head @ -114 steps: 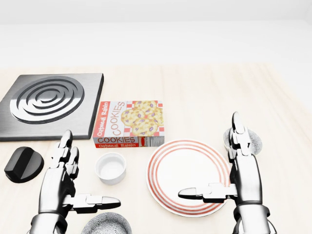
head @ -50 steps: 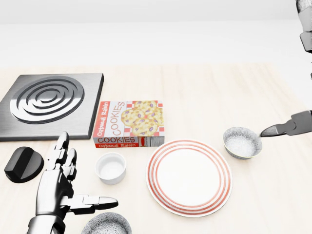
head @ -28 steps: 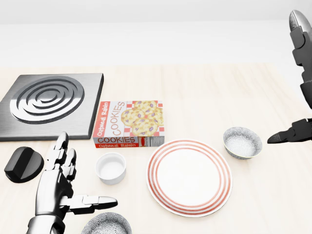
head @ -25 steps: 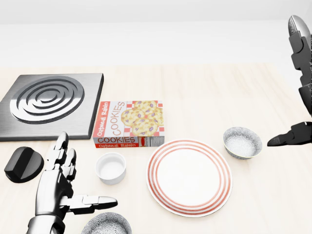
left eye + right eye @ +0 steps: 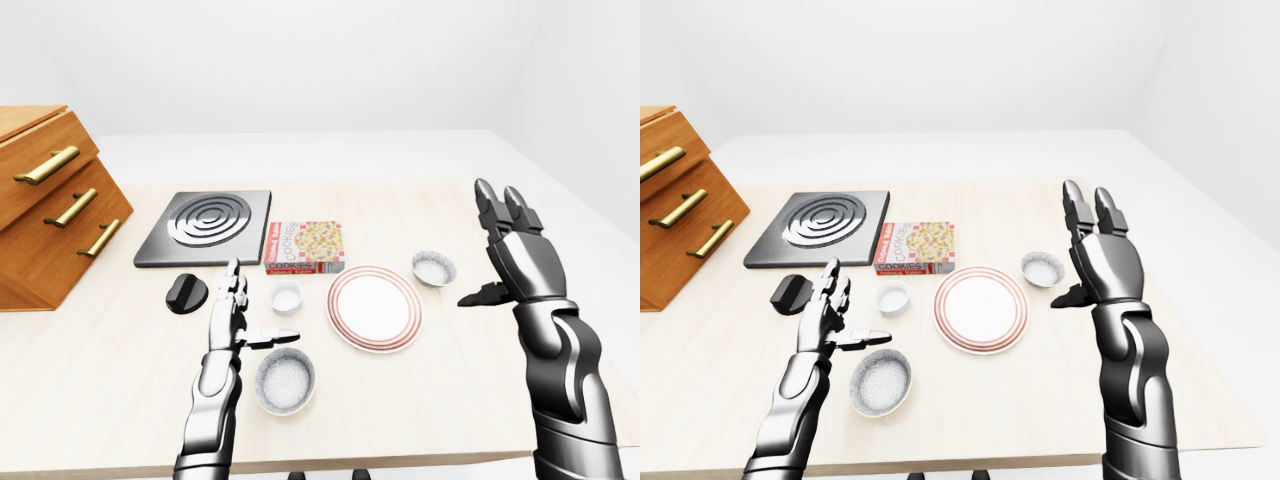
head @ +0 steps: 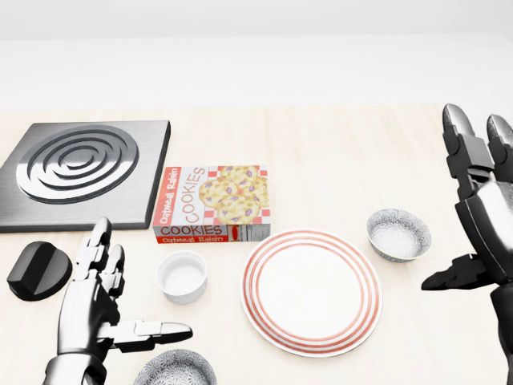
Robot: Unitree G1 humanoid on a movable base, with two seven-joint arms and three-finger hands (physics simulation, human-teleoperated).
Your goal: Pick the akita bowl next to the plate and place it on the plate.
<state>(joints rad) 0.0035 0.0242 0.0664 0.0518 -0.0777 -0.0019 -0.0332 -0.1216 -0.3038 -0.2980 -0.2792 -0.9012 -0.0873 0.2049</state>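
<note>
The akita bowl (image 6: 398,233), small with a grey speckled pattern, stands upright on the table just right of the plate (image 6: 311,290), which is white with red rings and holds nothing. My right hand (image 6: 453,200) is raised to the right of the bowl, open, fingers pointing up and thumb stretched left, apart from the bowl. My left hand (image 6: 132,297) hovers open at the lower left of the head view, holding nothing.
A second speckled bowl (image 6: 175,370) sits at the bottom edge by my left hand. A white ramekin (image 6: 182,275), a cookies box (image 6: 212,204), a black knob (image 6: 38,270) and a stove plate (image 6: 76,171) lie to the left. Wooden drawers (image 5: 50,210) stand far left.
My right hand left its place over the plate, swung up and off to the right, and has now come back into view beside the bowl. The left hand hardly moved.
</note>
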